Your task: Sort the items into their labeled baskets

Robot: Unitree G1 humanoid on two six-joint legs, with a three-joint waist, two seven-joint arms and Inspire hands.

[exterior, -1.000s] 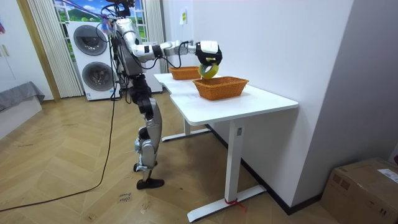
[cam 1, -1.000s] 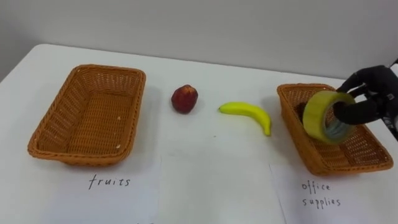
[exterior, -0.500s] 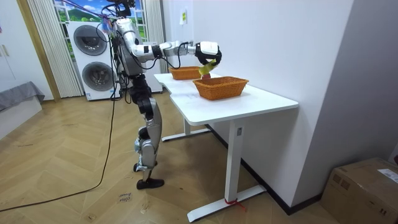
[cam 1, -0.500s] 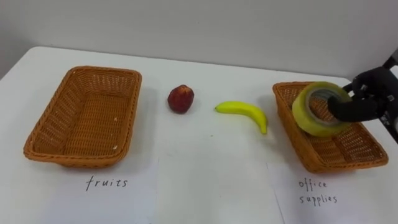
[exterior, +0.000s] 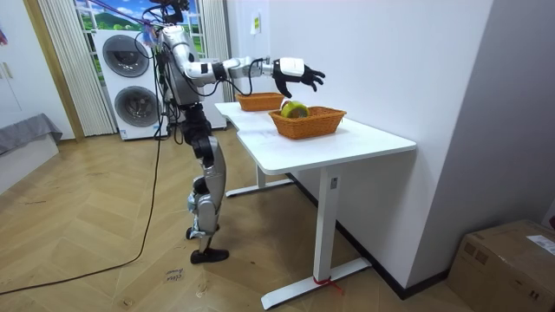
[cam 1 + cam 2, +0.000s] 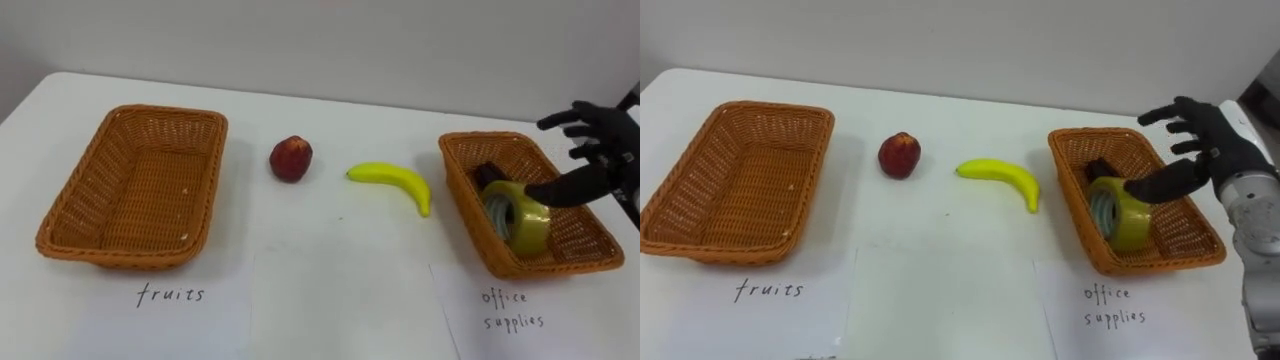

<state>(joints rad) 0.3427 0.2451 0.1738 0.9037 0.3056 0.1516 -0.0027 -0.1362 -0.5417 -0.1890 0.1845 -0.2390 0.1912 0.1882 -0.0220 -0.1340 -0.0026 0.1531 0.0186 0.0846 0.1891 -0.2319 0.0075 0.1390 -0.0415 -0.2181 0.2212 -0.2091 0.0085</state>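
Our right hand (image 6: 600,145) hangs open-fingered over the right basket (image 6: 462,195), where the tape (image 6: 518,212) stands on edge. Reaching next for the banana (image 6: 392,180) nearby, we could snag that rim and shift it.

The two head cameras sit side by side, looking down close on the table (image 6: 330,270), both covering fruits basket (image 6: 75,190) to office basket (image 6: 462,195). The room camera stands well off, taking in the robot and that table.
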